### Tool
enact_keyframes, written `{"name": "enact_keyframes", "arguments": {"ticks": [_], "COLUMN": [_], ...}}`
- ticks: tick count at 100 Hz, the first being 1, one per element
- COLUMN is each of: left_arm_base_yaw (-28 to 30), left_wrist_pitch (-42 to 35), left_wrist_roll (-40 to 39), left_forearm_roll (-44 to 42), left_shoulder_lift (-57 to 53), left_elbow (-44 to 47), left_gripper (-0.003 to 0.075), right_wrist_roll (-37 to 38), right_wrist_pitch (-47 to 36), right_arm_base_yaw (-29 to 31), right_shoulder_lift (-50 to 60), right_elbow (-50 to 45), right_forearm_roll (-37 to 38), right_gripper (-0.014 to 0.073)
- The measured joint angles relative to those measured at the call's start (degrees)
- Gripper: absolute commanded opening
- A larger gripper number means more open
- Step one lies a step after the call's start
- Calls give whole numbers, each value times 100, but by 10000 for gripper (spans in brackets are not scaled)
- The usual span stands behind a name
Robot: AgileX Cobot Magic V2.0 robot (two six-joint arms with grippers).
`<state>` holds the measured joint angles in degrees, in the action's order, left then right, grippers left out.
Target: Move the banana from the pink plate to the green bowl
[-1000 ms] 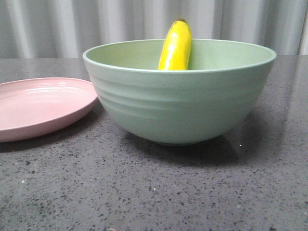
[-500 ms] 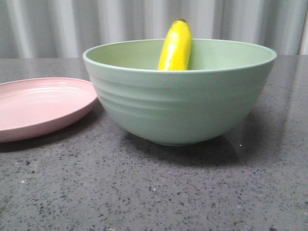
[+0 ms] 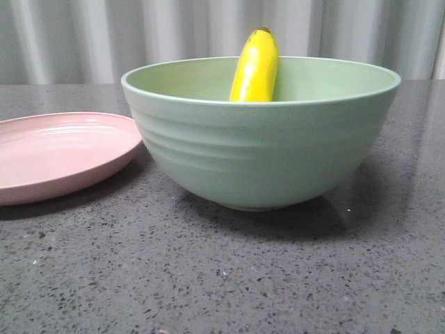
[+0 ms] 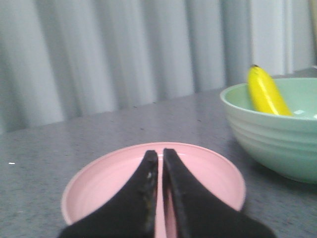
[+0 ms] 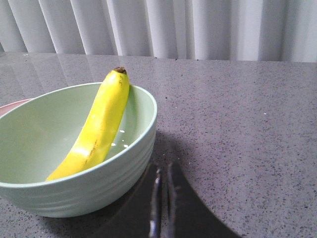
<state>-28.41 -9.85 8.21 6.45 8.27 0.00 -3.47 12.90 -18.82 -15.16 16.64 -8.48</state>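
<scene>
- The banana (image 3: 254, 66) lies inside the green bowl (image 3: 261, 149), leaning on the inner wall with its dark tip poking above the rim – nothing grips it.
- The pink plate (image 3: 62, 153) sits bare on the worktop (image 3: 222, 278) just beside the bowl, on the robot's left (whether the two rims touch is hard to tell).
- The left pincer (image 4: 160, 156) hangs over the plate, its two dark fingers pressed together on nothing.
- The right pincer (image 5: 163, 174) sits beside the bowl's outer wall, clenched too and empty.
- Judged from this layout, the transfer looks done – fruit off the plate and into the bowl, with both arms clear of it. Nothing obvious is left except perhaps parking the arms.
</scene>
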Motion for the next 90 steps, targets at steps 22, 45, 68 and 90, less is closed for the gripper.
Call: {"name": "enact_keyframes", "arguments": {"ticks": [22, 45, 68, 90], "left_arm_base_yaw": [1408, 2239, 2555, 2556], "left_wrist_pitch": [-51, 1193, 2737, 2810], "left_wrist_roll": [0, 0, 0, 0], "left_forearm_roll": [-13, -13, -37, -45], "left_shoulder_lift": [-157, -823, -849, -849], "left_elbow": [0, 0, 0, 0], "left_gripper": [-20, -20, -20, -20], "right_wrist_roll": [0, 0, 0, 0], "right_wrist_pitch": [0, 0, 0, 0], "right_arm_base_yaw": [0, 0, 0, 0], "right_shoulder_lift": [0, 0, 0, 0], "right_elbow": [0, 0, 0, 0], "right_forearm_roll": [0, 0, 0, 0], "right_gripper": [-70, -70, -70, -70]}}
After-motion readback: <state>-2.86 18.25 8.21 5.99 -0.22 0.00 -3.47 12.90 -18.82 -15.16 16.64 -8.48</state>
